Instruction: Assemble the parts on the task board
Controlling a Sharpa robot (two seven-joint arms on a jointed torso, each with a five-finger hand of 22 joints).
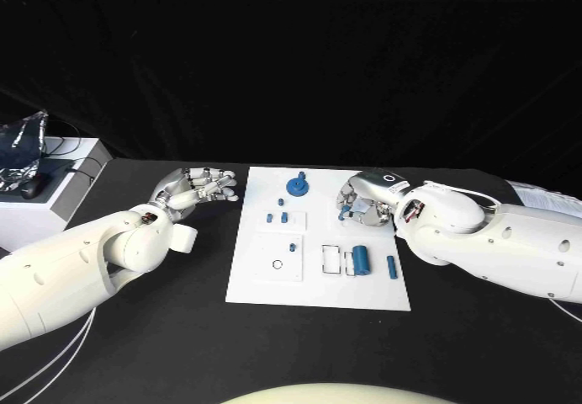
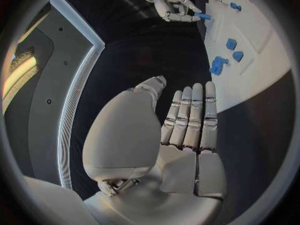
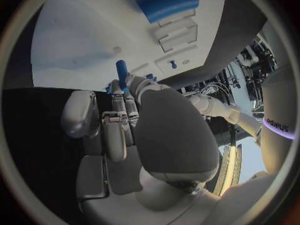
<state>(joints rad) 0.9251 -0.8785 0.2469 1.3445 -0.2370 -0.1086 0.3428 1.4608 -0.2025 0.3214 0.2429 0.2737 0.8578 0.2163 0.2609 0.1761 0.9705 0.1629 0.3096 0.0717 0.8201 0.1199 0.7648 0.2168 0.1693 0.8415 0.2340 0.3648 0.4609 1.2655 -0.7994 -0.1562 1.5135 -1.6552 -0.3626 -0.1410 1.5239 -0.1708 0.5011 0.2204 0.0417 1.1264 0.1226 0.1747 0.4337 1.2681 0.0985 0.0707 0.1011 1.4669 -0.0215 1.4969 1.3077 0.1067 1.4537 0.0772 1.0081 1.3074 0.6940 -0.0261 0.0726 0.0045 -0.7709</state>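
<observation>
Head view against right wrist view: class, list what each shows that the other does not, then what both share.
Only the head view shows the whole task board, the knobbed blue part at its far end, the white box off to the left, and the left robot hand hovering beside the board. Only the right wrist view shows the right robot hand's palm from behind, its fingers pinching a small blue peg. Both share the right robot hand, the white board and the blue cylinder.

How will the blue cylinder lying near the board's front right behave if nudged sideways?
The blue cylinder lies on its side on the task board, so it would probably roll. It looks like rigid plastic: likely stiff and light. Its smooth round surface may slip in a loose pinch.
</observation>
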